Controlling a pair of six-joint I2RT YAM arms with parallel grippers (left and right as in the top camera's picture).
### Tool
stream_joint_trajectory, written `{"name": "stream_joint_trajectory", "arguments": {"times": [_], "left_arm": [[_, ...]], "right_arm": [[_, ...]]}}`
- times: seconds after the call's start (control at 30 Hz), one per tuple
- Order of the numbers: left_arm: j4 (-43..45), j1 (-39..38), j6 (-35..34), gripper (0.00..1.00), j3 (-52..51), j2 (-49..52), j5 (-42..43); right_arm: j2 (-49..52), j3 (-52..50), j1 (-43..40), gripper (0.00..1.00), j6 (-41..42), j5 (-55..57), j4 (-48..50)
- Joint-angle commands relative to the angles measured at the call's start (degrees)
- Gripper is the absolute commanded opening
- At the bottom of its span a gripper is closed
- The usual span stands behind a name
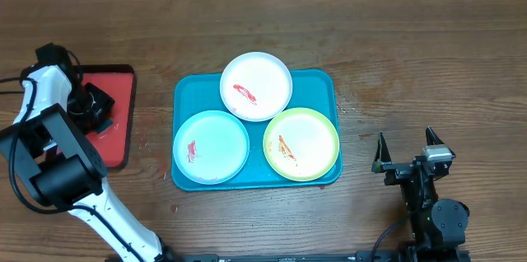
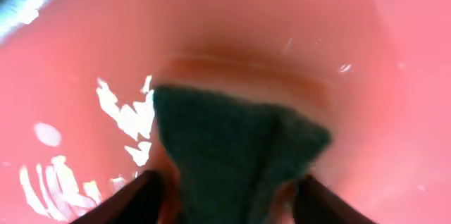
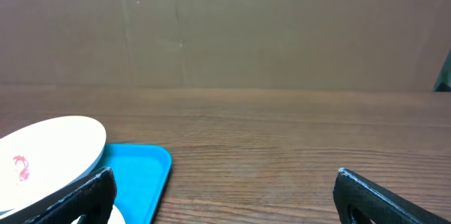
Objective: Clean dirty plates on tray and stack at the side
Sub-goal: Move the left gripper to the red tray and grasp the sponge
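Note:
The teal tray (image 1: 185,97) lies mid-table with three plates on it. These are a white plate (image 1: 256,86) at the back, a light blue plate (image 1: 211,147) at front left and a yellow-green plate (image 1: 301,143) at front right. Each has a red sauce smear. My left gripper (image 1: 92,104) is down over the red tray (image 1: 119,89). In the left wrist view its fingers (image 2: 229,199) are open on either side of a dark green cloth (image 2: 232,139) lying on that tray. My right gripper (image 1: 405,156) is open and empty, right of the teal tray. The right wrist view shows the white plate (image 3: 49,146) and the teal tray's corner (image 3: 144,171).
The red dark-rimmed tray sits at the left edge of the wooden table (image 1: 412,48). A brown board wall (image 3: 282,27) stands behind the table. Bare wood lies right of the teal tray and behind it.

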Motion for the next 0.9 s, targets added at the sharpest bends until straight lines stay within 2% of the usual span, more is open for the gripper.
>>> {"name": "stream_joint_trajectory", "arguments": {"times": [0.0, 0.03, 0.07, 0.1, 0.13, 0.2, 0.37, 0.47, 0.5, 0.53, 0.57, 0.63, 0.67, 0.7, 0.73, 0.77, 0.8, 0.83, 0.87], "left_arm": [[-0.3, 1.1, 0.2, 0.26, 1.0, 1.1, -1.3], [-0.6, 1.0, 0.2, 0.12, 1.0, 1.1, -1.4], [-0.8, 1.0, 0.2, 0.04, 1.0, 1.1, -1.3], [-0.7, 1.0, 0.2, 0.04, 1.0, 1.1, -1.3], [-0.7, 1.0, 0.2, 0.19, 1.0, 1.1, -1.4], [-0.1, 1.0, 0.2, 1.00, 1.0, 1.1, -1.4], [3.4, 1.0, 0.2, 1.00, 1.0, 1.1, -8.3], [4.2, 1.1, 0.2, 1.00, 1.0, 1.1, -8.9], [4.2, 1.1, 0.2, 0.86, 1.0, 1.1, -8.9], [4.2, 1.1, 0.2, 0.69, 1.0, 1.1, -8.9], [4.1, 1.1, 0.2, 0.47, 0.8, 1.1, -8.7], [3.8, 1.1, 0.2, 0.23, 0.7, 1.1, -8.7], [3.5, 1.1, 0.2, 0.14, 0.7, 1.1, -8.7], [3.3, 1.1, 0.2, 0.09, 0.7, 1.1, -8.7], [3.1, 1.0, 0.2, 0.09, 0.7, 1.1, -8.5], [2.8, 1.0, 0.2, 0.14, 0.7, 1.1, -8.2], [2.4, 1.0, 0.2, 0.38, 0.7, 1.1, -7.9], [1.2, 1.0, 0.2, 0.93, 0.7, 1.1, -6.6], [0.3, 1.0, 0.2, 1.00, 0.7, 1.1, -5.4]], "right_arm": [[-0.4, -0.6, -0.2, 1.00, 0.0, 0.4, 0.4], [-0.4, -0.6, -0.2, 1.00, 0.0, 0.4, 0.4], [-0.4, -0.6, -0.2, 1.00, 0.0, 0.4, 0.4], [-0.4, -0.6, -0.2, 1.00, 0.0, 0.4, 0.4], [-0.4, -0.6, -0.2, 1.00, 0.0, 0.4, 0.4], [-0.4, -0.6, -0.2, 1.00, 0.0, 0.4, 0.4], [-0.4, -0.6, -0.2, 1.00, 0.0, 0.4, 0.4], [-0.4, -0.6, -0.2, 1.00, 0.0, 0.4, 0.4], [-0.4, -0.6, -0.2, 1.00, 0.0, 0.4, 0.4], [-0.4, -0.6, -0.2, 1.00, 0.0, 0.4, 0.4], [-0.4, -0.6, -0.2, 1.00, 0.0, 0.4, 0.4], [-0.4, -0.6, -0.2, 1.00, 0.0, 0.4, 0.4], [-0.4, -0.6, -0.2, 1.00, 0.0, 0.4, 0.4], [-0.4, -0.6, -0.2, 1.00, 0.0, 0.4, 0.4], [-0.4, -0.6, -0.2, 1.00, 0.0, 0.4, 0.4], [-0.4, -0.6, -0.2, 1.00, 0.0, 0.4, 0.4], [-0.4, -0.6, -0.2, 1.00, 0.0, 0.4, 0.4], [-0.4, -0.6, -0.2, 1.00, 0.0, 0.4, 0.4], [-0.4, -0.6, -0.2, 1.00, 0.0, 0.4, 0.4]]}}
